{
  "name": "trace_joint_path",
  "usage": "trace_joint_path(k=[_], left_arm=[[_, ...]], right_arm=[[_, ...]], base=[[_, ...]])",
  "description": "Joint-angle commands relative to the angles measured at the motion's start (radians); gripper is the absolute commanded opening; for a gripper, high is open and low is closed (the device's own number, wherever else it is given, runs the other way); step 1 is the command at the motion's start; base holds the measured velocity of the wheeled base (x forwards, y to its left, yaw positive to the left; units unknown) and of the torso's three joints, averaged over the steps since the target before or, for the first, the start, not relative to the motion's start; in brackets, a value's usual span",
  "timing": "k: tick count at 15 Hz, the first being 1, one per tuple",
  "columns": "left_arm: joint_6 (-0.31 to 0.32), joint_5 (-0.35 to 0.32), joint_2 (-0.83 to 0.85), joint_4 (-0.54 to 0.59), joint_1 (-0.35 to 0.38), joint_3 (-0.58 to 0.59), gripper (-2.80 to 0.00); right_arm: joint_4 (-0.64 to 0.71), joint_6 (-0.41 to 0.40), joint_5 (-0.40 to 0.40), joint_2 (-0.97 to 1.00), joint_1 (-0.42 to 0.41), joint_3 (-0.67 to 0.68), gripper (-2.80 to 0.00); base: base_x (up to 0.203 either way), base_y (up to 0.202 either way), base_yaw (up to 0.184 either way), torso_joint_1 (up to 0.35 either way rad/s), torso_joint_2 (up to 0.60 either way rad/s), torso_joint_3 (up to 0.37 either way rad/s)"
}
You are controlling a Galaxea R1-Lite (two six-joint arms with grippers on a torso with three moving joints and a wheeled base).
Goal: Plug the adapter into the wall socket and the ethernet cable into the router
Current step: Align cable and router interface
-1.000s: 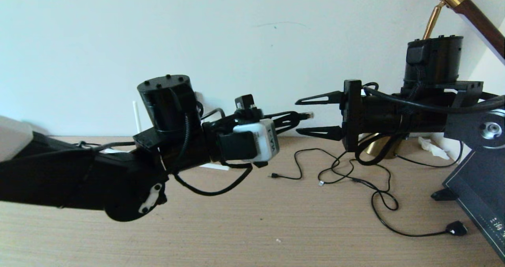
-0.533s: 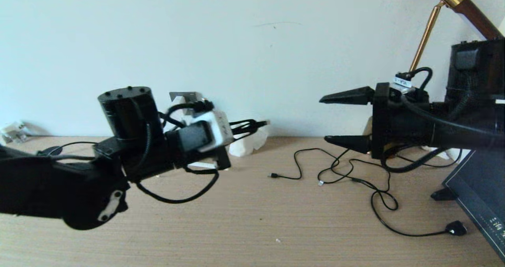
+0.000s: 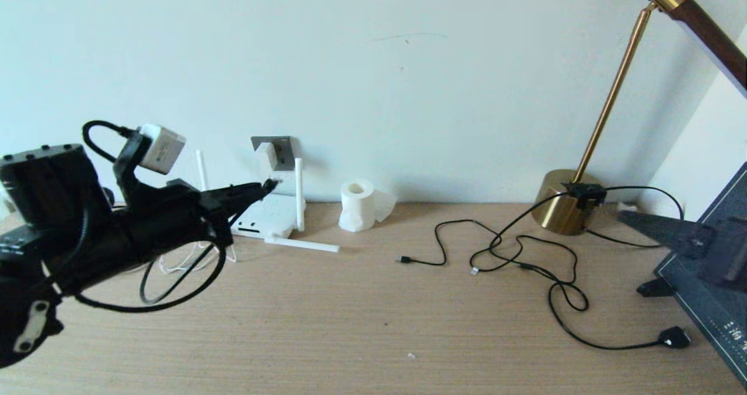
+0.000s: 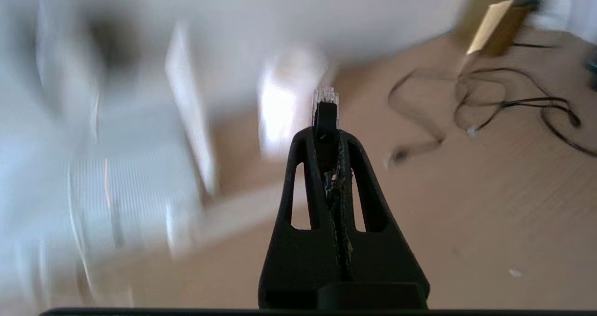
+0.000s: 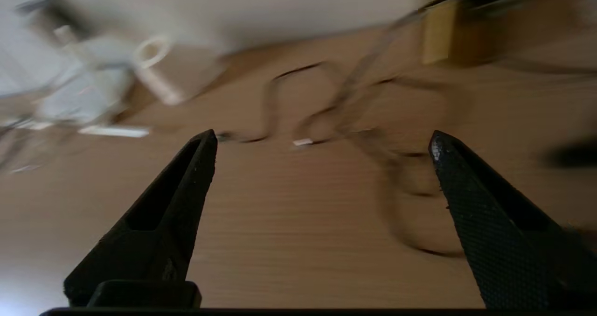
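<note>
Ethernet cable (image 4: 325, 113) sits clamped in the left hand (image 3: 257, 189), its clear-tipped plug poking past the fingertips, just short of the router (image 3: 265, 220) at the tabletop's (image 3: 373, 325) back-left edge. Right hand (image 5: 322, 143) hangs with fingers wide apart, empty, above the right edge.

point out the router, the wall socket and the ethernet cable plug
router (image 3: 269, 217), head view, flat white body
wall socket (image 3: 284, 151), head view, grey plate
ethernet cable plug (image 4: 325, 105), left wrist view, black shank below clear tip
</note>
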Motion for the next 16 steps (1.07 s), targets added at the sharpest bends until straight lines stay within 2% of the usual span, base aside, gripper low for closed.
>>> trace_joint_path(k=[1,2,3,6,7,9,10,11,13,14,15,16], left_arm=[[-0.130,0.084,-0.008,0.058,0.039,0.071,-2.80],[-0.170,0.119,0.003,0.074,0.036,0.086,-2.80],[-0.185,0.155,0.021,0.084,0.033,0.096,-2.80],[-0.193,0.343,0.075,0.121,0.017,0.108,-2.80],[-0.221,0.358,0.088,0.133,0.013,0.109,-2.80],[-0.285,0.360,0.100,0.136,0.013,0.114,-2.80],[-0.294,0.366,0.121,0.135,0.013,0.115,-2.80],[-0.290,0.379,0.142,0.129,0.011,0.111,-2.80],[-0.284,0.454,0.170,0.121,-0.001,0.103,-2.80],[-0.284,0.468,0.182,0.118,-0.003,0.103,-2.80],[-0.282,0.469,0.178,0.118,-0.003,0.104,-2.80],[-0.282,0.473,0.168,0.118,-0.005,0.108,-2.80]], right_arm=[[0.088,-0.033,-0.053,-0.247,-0.027,0.025,0.00],[0.161,-0.064,-0.076,-0.331,-0.086,0.034,0.00],[0.219,-0.113,-0.094,-0.401,-0.182,0.047,0.00],[0.296,-0.233,-0.117,-0.532,-0.482,0.121,0.00],[0.308,-0.259,-0.104,-0.585,-0.528,0.181,0.00],[0.318,-0.320,-0.015,-0.664,-0.538,0.297,0.00],[0.317,-0.364,0.029,-0.716,-0.538,0.351,0.00],[0.305,-0.405,0.061,-0.743,-0.536,0.416,0.00],[0.231,-0.480,0.105,-0.777,-0.523,0.547,0.00],[0.199,-0.512,0.141,-0.789,-0.518,0.605,0.00],[0.182,-0.521,0.216,-0.797,-0.515,0.629,0.00],[0.169,-0.524,0.251,-0.804,-0.512,0.628,0.00]], base=[[0.000,0.000,0.000,0.000,0.00,0.000],[0.000,0.000,0.000,0.000,0.00,0.000],[0.000,0.000,0.000,0.000,0.00,0.000],[0.000,0.000,0.000,0.000,0.00,0.000],[0.000,0.000,0.000,0.000,0.00,0.000],[0.000,0.000,0.000,0.000,0.00,0.000],[0.000,0.000,0.000,0.000,0.00,0.000],[0.000,0.000,0.000,0.000,0.00,0.000],[0.000,0.000,0.000,0.000,0.00,0.000],[0.000,0.000,0.000,0.000,0.00,0.000],[0.000,0.000,0.000,0.000,0.00,0.000],[0.000,0.000,0.000,0.000,0.00,0.000]])
